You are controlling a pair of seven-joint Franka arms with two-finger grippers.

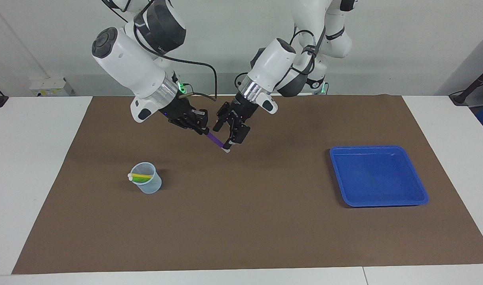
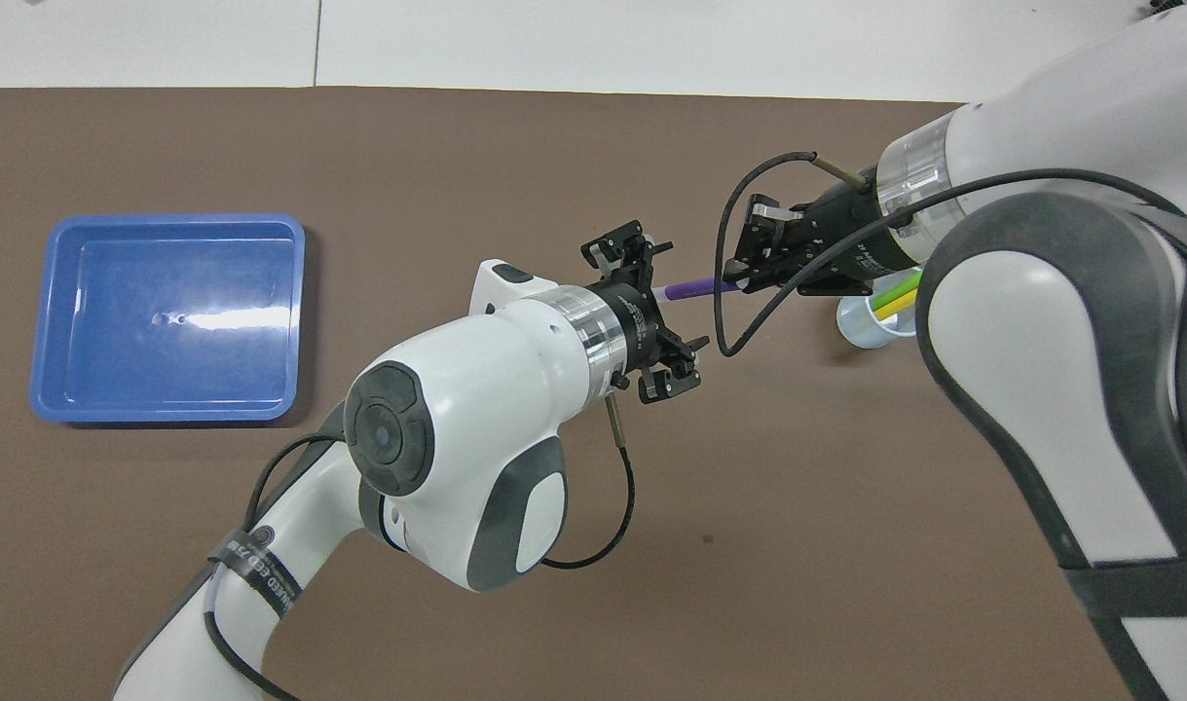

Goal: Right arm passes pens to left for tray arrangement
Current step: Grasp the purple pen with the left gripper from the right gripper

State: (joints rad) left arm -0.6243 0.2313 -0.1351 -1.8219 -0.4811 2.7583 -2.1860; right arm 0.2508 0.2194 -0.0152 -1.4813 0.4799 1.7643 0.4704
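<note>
1. Above mid-table: purple pen (image 1: 215, 139) clamped in right tool (image 1: 202, 129), pale tip poked between spread fingers of left tool (image 1: 230, 136); handover not yet sealed.
2. Yellow pen (image 1: 142, 175) and green pen (image 1: 142, 179) waited in cup (image 1: 148, 186).
3. Blue tray (image 1: 378, 175) held nothing; all three left to place.

White wall (image 1: 233, 47), white table (image 1: 31, 158), brown mat (image 1: 245, 221)
</note>
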